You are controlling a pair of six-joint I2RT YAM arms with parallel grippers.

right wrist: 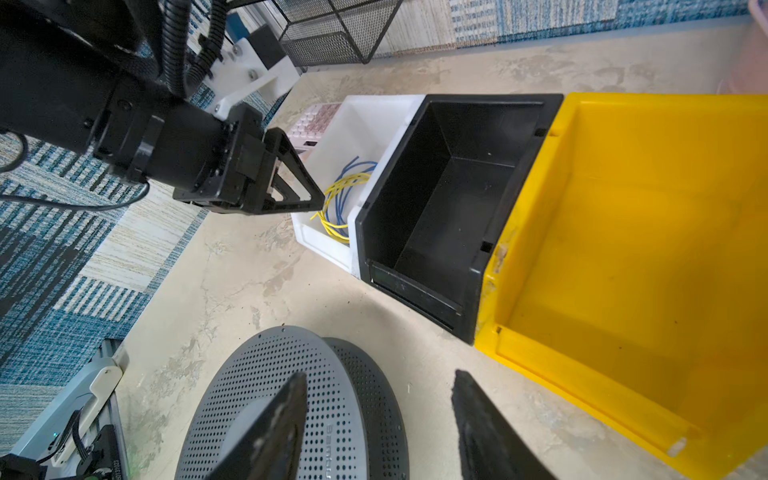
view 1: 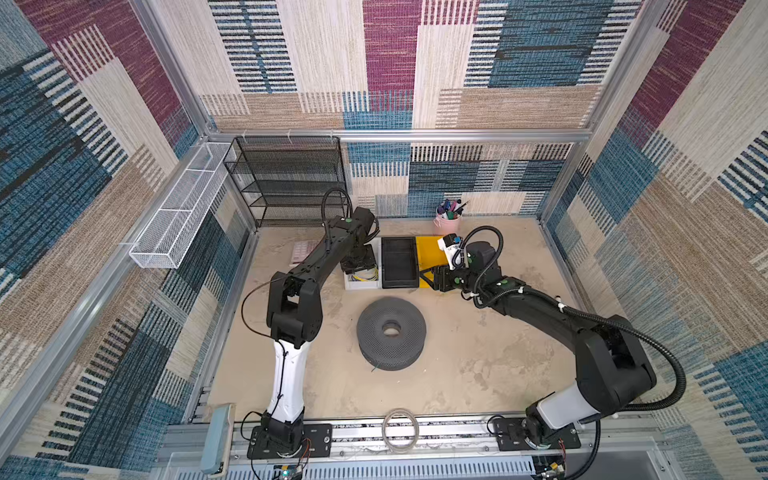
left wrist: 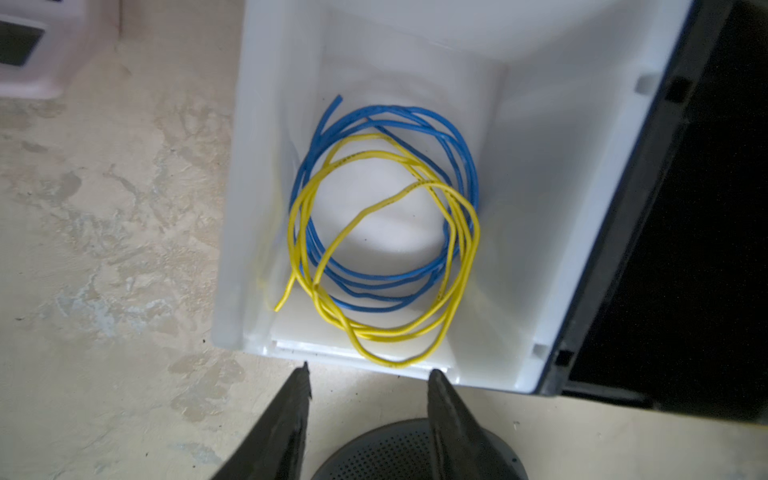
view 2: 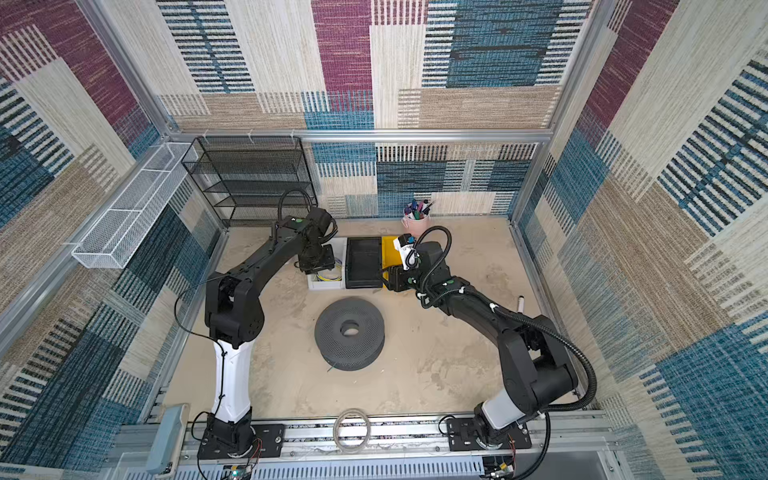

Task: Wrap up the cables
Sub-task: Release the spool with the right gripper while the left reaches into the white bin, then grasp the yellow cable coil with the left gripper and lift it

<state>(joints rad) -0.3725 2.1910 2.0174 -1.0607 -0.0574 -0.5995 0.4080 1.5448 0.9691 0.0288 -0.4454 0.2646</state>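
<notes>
The cables lie as loose loops inside a white bin (left wrist: pixel 540 208): a yellow cable (left wrist: pixel 394 364) on top of a blue cable (left wrist: pixel 465 162). They also show in the right wrist view, yellow cable (right wrist: pixel 332 226) and blue cable (right wrist: pixel 340 203). My left gripper (left wrist: pixel 370 370) hangs above the near end of the white bin (view 1: pixel 362 286), open, with nothing between its fingers. My right gripper (right wrist: pixel 380 374) is open and empty in front of the black and yellow bins, above the floor beside a grey spool. In a top view the right gripper (view 1: pixel 426 279) points towards the black bin.
A black bin (view 1: pixel 400 262) and a yellow bin (view 1: pixel 430 249) stand to the right of the white one. A grey perforated spool (view 1: pixel 390 338) lies mid-floor. A pink pen cup (view 1: pixel 448 220), black mesh shelf (view 1: pixel 286 183), white wire basket (view 1: pixel 178 216), pink calculator (view 1: pixel 301 251) and pale tubing hoop (view 1: pixel 400 430) are around.
</notes>
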